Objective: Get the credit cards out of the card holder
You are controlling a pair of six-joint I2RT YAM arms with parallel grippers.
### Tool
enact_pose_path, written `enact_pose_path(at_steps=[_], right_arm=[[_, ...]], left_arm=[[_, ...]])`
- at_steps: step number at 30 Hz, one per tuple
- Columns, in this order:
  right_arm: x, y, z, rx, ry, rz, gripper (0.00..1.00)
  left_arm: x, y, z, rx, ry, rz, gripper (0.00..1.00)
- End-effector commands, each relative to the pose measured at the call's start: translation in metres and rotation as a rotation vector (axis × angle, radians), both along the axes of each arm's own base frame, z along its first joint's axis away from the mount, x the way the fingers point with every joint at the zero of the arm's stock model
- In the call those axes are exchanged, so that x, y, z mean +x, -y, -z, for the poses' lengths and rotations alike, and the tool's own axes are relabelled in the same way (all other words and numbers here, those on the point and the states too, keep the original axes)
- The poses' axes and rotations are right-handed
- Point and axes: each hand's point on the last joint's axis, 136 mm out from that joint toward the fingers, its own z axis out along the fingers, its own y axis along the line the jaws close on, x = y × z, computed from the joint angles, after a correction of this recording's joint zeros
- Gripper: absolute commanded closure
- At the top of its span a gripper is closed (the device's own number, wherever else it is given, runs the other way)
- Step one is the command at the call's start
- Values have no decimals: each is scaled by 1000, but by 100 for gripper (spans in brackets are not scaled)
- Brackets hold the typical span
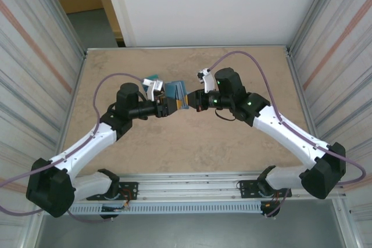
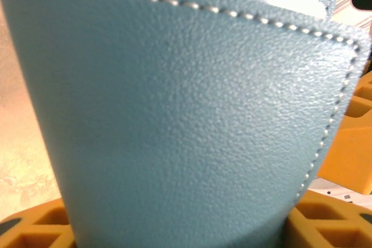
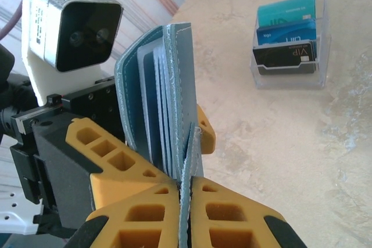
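Note:
The slate-blue card holder [image 1: 174, 92] hangs in the air over the middle of the table, held between both arms. My right gripper [image 3: 187, 181] is shut on one stitched edge of the card holder [image 3: 174, 68], whose panels and inner pockets fan apart. My left gripper [image 1: 167, 107] straddles the fanned panels. One yellow finger [image 3: 116, 164] stands on one side and the other finger [image 3: 205, 135] on the other. The grained outer panel [image 2: 186, 120] spans the gap between those fingers. Whether they press on it is unclear. Teal, blue and black credit cards [image 3: 288, 30] stand in a clear rack.
The clear plastic rack [image 1: 152, 78] sits on the beige table [image 1: 192, 149] just behind my left wrist. Striped walls [image 1: 40, 56] close in both sides, and a white panel [image 1: 215, 4] stands at the back. A metal rail [image 1: 192, 193] with both arm bases runs along the near edge.

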Motion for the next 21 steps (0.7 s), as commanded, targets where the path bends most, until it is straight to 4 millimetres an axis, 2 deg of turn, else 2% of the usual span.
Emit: enact_pose_path(at_steps=[1,3,6,11,14,15,18,21], right_arm=[[-5,0,-25,74,45,-23,89],[-6,-2,-26,100,41,-40,84],[-4,-1,-28,133,33,-44,82],[0,3,-30,175,22,-44,80],[0,2,-28,175,16,-51,81],[0,2,-28,177,14,-53,81],[0,1,-26,178,9,-56,94],[1,2,-28,180,14,-44,95]], left_arm=[[-5,3,-23,-51,74,34,47],[-7,5,-28,-70,84,53,51],[-10,7,-36,-90,98,71,53],[-17,10,-47,-120,124,113,50],[-17,9,-48,-120,124,108,50],[-17,9,-47,-118,124,109,50],[-15,9,-44,-118,112,104,48],[-12,10,-43,-121,97,95,35]])
